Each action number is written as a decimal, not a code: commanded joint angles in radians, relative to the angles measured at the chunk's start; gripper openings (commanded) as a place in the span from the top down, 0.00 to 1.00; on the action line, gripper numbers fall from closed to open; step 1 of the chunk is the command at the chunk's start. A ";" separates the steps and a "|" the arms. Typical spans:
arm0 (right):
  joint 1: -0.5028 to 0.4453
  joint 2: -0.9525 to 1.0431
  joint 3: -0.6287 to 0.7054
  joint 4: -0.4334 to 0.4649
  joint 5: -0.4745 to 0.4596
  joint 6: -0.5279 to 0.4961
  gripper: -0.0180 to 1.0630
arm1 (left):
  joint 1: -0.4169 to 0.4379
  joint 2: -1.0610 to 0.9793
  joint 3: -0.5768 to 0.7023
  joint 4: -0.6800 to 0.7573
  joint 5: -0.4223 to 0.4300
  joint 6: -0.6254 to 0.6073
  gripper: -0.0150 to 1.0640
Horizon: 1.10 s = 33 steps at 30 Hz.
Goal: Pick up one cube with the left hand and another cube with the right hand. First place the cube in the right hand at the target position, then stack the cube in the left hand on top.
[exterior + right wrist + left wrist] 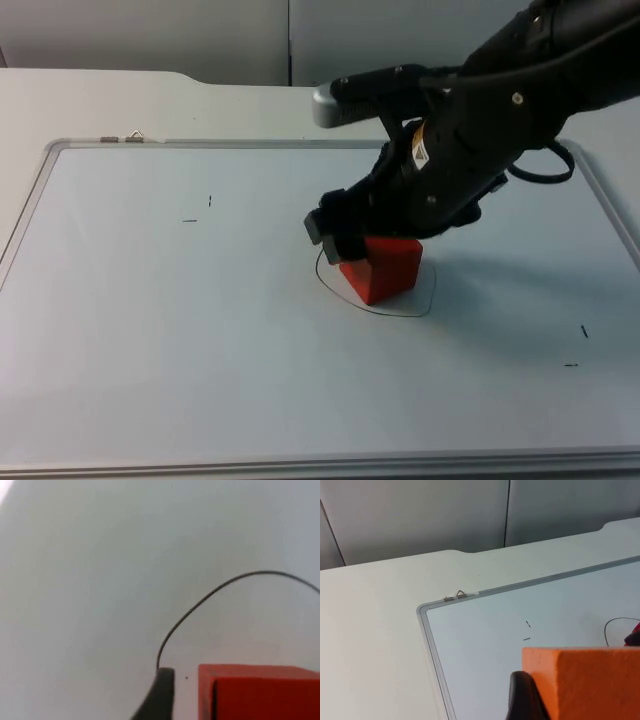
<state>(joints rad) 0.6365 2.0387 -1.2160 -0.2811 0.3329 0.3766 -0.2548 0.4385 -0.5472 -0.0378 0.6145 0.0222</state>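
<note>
A red cube [385,268] rests on the whiteboard inside a hand-drawn black outline [405,311]. My right gripper [365,250] straddles this cube from above. In the right wrist view a strip of white board separates the black fingertip [161,689] from the red cube [257,692], so the gripper is open. The outline [200,599] curves past that cube. In the left wrist view my left gripper [580,702] is shut on an orange cube [582,677], held up outside the top view, with one black finger [525,697] pressed to its side.
The whiteboard's metal frame [30,200] bounds the work area, with a small clip [122,138] on its far edge, the same clip [456,597] showing in the left wrist view. A few short pen marks [198,210] dot the board. A grey partition stands behind the table.
</note>
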 commanded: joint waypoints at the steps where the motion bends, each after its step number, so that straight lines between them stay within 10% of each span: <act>1: -0.003 -0.063 -0.019 -0.036 -0.016 0.000 0.16 | -0.009 -0.008 0.002 -0.004 -0.015 -0.005 0.97; 21: 0.191 -0.874 -0.093 -0.215 0.258 -0.121 0.16 | -0.009 -0.008 0.002 -0.004 -0.015 -0.004 0.97; 33: 0.246 -1.230 0.266 -0.174 0.200 -0.050 0.16 | -0.009 -0.008 0.002 -0.004 -0.009 -0.004 0.97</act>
<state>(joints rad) 0.8763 0.8279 -0.9614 -0.4641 0.5518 0.3161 -0.2548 0.4385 -0.5472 -0.0378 0.6145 0.0222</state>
